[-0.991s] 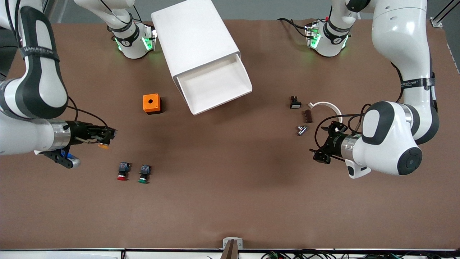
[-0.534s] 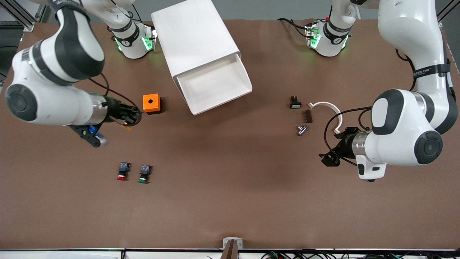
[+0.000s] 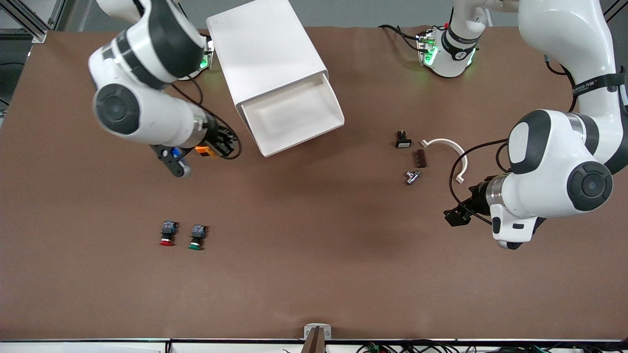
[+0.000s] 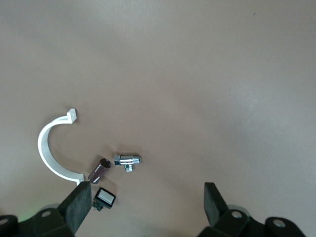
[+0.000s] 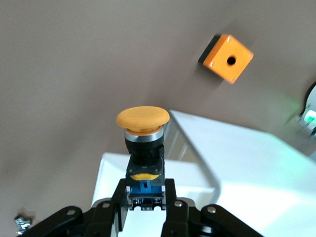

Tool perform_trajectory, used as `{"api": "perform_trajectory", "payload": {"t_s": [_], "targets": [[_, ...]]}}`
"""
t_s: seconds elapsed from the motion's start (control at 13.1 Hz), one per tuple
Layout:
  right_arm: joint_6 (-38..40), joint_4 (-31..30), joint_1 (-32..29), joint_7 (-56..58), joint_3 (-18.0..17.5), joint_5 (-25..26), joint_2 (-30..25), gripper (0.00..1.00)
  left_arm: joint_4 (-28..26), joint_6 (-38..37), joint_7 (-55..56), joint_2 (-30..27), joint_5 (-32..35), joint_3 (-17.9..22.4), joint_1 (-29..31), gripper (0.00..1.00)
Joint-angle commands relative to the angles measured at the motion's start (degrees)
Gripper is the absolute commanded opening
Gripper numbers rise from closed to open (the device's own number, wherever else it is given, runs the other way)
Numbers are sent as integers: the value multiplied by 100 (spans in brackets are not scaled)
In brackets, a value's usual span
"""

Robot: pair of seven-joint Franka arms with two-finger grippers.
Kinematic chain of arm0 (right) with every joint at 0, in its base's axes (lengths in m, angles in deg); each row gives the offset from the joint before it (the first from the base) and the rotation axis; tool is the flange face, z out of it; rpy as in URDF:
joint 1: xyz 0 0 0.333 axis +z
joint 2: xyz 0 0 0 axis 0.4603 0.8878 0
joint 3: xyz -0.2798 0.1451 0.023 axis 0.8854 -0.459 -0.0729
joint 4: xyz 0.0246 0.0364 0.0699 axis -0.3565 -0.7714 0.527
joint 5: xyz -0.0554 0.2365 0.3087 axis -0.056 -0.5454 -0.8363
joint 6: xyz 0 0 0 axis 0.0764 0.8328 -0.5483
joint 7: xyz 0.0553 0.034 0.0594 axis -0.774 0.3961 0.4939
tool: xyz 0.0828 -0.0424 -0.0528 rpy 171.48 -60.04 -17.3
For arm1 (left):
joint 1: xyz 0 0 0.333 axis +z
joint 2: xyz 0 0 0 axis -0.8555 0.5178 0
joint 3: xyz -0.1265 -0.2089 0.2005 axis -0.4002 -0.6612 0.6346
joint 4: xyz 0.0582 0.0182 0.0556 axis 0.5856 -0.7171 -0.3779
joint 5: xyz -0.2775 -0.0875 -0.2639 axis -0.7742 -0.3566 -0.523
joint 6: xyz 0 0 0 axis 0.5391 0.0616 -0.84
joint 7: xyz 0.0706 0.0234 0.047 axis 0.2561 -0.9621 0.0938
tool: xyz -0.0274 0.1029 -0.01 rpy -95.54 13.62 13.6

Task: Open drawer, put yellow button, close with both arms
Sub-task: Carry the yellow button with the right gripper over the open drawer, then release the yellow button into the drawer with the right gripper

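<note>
Table (image 3: 314,274): brown, holding a white cabinet (image 3: 265,54).
Drawer (image 3: 294,115): top one, pulled out.
Right gripper (image 5: 146,193): clamps the yellow button (image 5: 143,129), over the orange box (image 3: 205,151).
Left gripper (image 4: 148,202): fingers spread, holds nothing, over bare table.

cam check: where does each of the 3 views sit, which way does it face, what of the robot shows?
Front: high across the table, facing both bases; both arms show, open drawer between them.
Left wrist: on the left arm, looking down past the open left pincer at a white clip and chrome fitting.
Right wrist: on the right arm, facing the drawer; right pincer shut on the yellow button.
Shared: orange box, front and right wrist.
</note>
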Motion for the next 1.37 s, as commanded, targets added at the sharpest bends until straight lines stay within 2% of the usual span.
{"api": "perform_trajectory", "payload": {"t_s": [0.0, 0.23, 0.53, 0.69, 0.99, 1.07, 1.14, 1.3], "targets": [[-639, -204, 516, -1043, 57, -103, -116, 0, -166, 238, -281, -199, 186, -63, -40, 99], [-1465, -712, 912, -1695, 57, -103, -125, 0, -219, 372, -754, -226, 177, -72, -31, 99], [-2617, -1302, 1457, -2644, 57, -94, -125, 0, -228, 380, -844, -244, 142, -80, -13, 99], [-2707, -1356, 1555, -2804, 57, -94, -125, 0, -228, 389, -835, -226, 125, -89, -101, 99], [-2760, -1391, 1643, -3156, 57, -94, -125, 5, -246, 494, -835, -209, 151, -414, -163, 99], [-2752, -1391, 1643, -3165, 57, -94, -125, 14, -298, 582, -835, -209, 168, -528, -154, 99], [-2743, -1399, 1643, -3165, 57, -94, -125, 32, -324, 739, -844, -209, 177, -659, -145, 99], [-2681, -1391, 1634, -3147, 57, -86, -107, 85, -325, 889, -870, -200, 186, -862, -172, 99]]}}
